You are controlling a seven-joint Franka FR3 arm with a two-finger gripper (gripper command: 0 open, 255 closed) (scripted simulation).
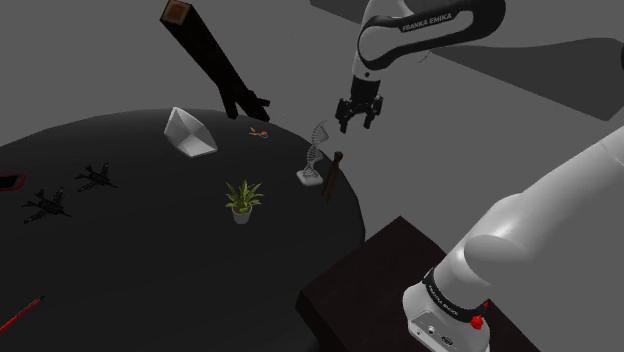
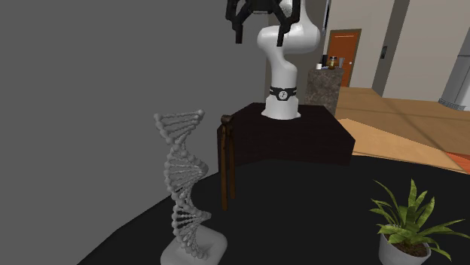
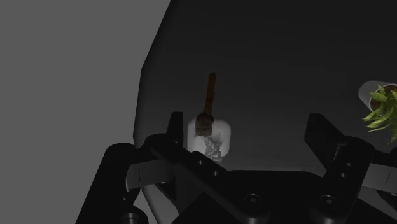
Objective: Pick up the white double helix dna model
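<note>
My gripper point(image 1: 358, 122) hangs open above the dark round table point(image 1: 150, 280), its fingers well apart and holding nothing. In the shoulder view, the pale grey double helix model point(image 1: 314, 152) stands upright near the table's edge, at seven o'clock from my gripper. A brown stick point(image 1: 332, 176) stands just beside the model at four o'clock, and a potted plant point(image 1: 243, 198) sits at eight o'clock.

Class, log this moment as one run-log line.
gripper: open, hovering above | DNA model: upright on table, unheld | brown stick: beside model
</note>
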